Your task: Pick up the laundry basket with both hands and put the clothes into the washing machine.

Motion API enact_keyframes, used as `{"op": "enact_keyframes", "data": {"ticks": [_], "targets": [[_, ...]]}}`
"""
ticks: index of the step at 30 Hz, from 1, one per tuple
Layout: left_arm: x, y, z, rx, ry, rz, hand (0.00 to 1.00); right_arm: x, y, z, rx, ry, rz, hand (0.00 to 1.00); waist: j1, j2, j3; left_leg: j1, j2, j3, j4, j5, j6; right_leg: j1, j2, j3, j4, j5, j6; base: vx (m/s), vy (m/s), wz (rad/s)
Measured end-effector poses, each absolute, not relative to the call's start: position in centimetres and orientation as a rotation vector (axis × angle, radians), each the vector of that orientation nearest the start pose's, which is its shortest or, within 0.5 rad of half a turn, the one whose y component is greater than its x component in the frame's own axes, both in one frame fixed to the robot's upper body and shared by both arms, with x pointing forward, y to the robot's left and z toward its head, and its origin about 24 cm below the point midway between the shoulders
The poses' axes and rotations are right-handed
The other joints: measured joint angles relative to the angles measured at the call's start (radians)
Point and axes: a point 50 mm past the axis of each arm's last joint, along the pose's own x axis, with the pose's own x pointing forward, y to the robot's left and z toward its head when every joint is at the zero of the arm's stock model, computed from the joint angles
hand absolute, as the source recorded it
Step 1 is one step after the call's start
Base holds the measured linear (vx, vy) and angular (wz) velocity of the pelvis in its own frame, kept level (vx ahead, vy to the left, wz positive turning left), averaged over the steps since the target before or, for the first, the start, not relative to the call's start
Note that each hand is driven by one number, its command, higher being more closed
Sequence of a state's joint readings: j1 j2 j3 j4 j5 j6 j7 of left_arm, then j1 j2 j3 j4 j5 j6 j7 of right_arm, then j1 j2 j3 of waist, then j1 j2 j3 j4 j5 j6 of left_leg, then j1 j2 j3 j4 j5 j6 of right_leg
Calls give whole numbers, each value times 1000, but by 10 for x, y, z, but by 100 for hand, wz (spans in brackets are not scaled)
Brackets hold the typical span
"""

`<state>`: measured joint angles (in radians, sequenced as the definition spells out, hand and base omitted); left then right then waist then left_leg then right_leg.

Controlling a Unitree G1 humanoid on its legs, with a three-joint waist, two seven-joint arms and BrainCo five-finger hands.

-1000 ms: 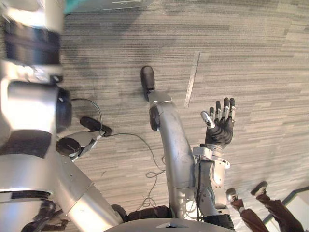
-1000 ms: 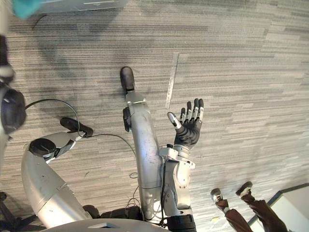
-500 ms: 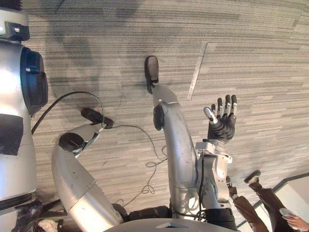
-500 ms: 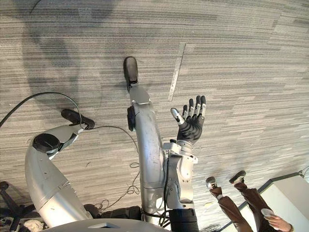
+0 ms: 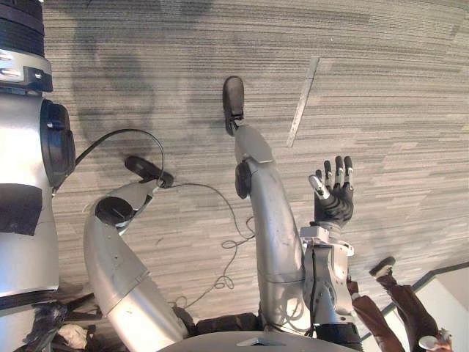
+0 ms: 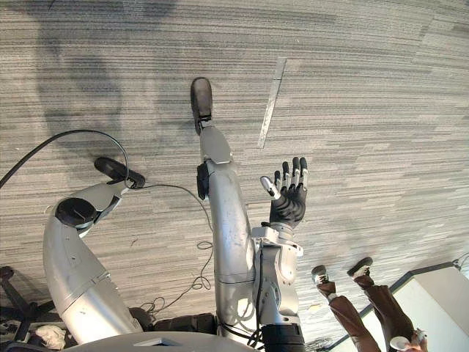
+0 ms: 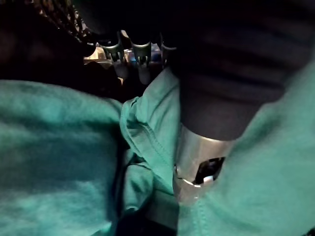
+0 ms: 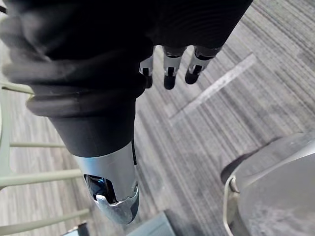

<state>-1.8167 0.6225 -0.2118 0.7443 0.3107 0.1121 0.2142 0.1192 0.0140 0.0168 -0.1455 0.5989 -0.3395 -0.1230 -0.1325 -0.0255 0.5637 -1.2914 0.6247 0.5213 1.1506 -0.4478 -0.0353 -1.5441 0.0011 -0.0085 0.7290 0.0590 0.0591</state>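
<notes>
Left robot hand [image 7: 194, 157] buried in teal clothes [image 7: 59, 162], cloth bunched close all round it; grip cannot tell. Right robot hand [image 5: 335, 202] spread wide, palm up, empty, carpet floor [image 5: 396, 88] beneath. Probably idle while left handles clothes.

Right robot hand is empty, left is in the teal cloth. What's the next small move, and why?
Probably keep the right robot hand where it is while the left robot hand stays with the teal cloth. The right one is open, palm up, over the carpet and holds nothing, while the cloth bunches against the left one beside dark mesh.
</notes>
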Motion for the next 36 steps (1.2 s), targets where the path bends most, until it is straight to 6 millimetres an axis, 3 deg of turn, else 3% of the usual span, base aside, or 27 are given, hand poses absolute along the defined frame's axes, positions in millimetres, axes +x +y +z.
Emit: {"op": "enact_keyframes", "data": {"ticks": [4, 8, 11, 12, 14, 17, 21, 25, 28, 30, 31, 32, 33, 34, 36], "targets": [[289, 175, 529, 922, -1090, 726, 0, 224, -175, 68, 615, -330, -222, 0, 0, 10, 1, 0, 1, -1, -10, 12, 4, 14, 3, -4, -33, 25, -3, -26, 33, -4], [291, 204, 519, 986, -1031, 826, 0, 224, -175, 64, 612, -319, -227, 0, 1, 12, 2, 12, 0, 2, -23, 27, 9, 45, 8, -7, -83, 61, -2, -35, 23, -5], [305, 239, 490, 975, -911, 867, 0, 221, -176, 58, 607, -299, -240, 0, 3, 17, 1, 39, -6, 19, -56, 48, 18, 86, 5, -7, -151, 91, 8, -49, 13, -2], [310, 260, 472, 958, -843, 886, 0, 216, -178, 54, 600, -282, -253, 0, 11, 19, 2, 50, -7, 29, -72, 59, 18, 105, 2, -14, -188, 107, 7, -55, 3, -7], [317, 274, 451, 972, -784, 847, 0, 211, -180, 49, 591, -260, -269, 0, 19, 24, 0, 55, -8, 29, -86, 70, 17, 120, -5, -37, -217, 122, 4, -53, -5, -5], [324, 275, 438, 874, -768, 719, 0, 209, -182, 44, 580, -228, -277, 0, 20, 28, 0, 55, -8, 22, -95, 81, 13, 132, -7, -53, -235, 133, -11, -41, -15, 3], [327, 271, 441, 670, -773, 605, 0, 210, -185, 40, 545, -180, -264, 0, 22, 29, 0, 56, -8, 16, -110, 96, 11, 146, -8, -64, -258, 147, -18, -38, -18, 2], [327, 261, 449, 652, -782, 579, 0, 210, -186, 39, 532, -173, -242, 0, 25, 30, 0, 50, -8, 8, -108, 99, 10, 146, -8, -71, -258, 149, -19, -26, -10, 1], [308, 240, 464, 682, -935, 600, 0, 210, -185, 40, 531, -176, -236, 0, 32, 32, 1, 43, -8, -1, -105, 101, 12, 145, -13, -80, -249, 151, -22, -22, 0, 4], [285, 226, 461, 687, -1108, 624, 0, 210, -185, 42, 532, -188, -237, 0, 33, 34, 1, 42, -10, -8, -101, 101, 13, 140, -17, -84, -227, 147, -28, -14, 5, 8], [271, 219, 443, 691, -1217, 635, 0, 210, -186, 45, 535, -213, -243, 0, 35, 45, 2, 42, -15, -17, -100, 102, 11, 139, -22, -88, -211, 139, -29, -14, 4, 10], [268, 217, 433, 700, -1236, 630, 0, 210, -186, 47, 538, -225, -245, 0, 36, 50, 1, 43, -17, -21, -101, 103, 10, 140, -24, -88, -207, 136, -29, -26, 2, 16], [269, 213, 407, 718, -1228, 594, 0, 209, -187, 50, 534, -242, -252, 0, 41, 58, 1, 48, -22, -22, -102, 105, 10, 140, -31, -88, -193, 124, -30, -33, -4, 13], [276, 209, 371, 725, -1165, 527, 0, 209, -189, 51, 506, -249, -266, 0, 50, 59, 0, 59, -25, -22, -102, 107, 8, 144, -33, -88, -182, 110, -25, -35, -7, 12], [286, 206, 328, 697, -1046, 458, 0, 209, -190, 51, 493, -251, -277, 0, 58, 59, 0, 72, -33, -22, -110, 111, 6, 152, -37, -87, -178, 102, -30, -29, -11, 9]]}}
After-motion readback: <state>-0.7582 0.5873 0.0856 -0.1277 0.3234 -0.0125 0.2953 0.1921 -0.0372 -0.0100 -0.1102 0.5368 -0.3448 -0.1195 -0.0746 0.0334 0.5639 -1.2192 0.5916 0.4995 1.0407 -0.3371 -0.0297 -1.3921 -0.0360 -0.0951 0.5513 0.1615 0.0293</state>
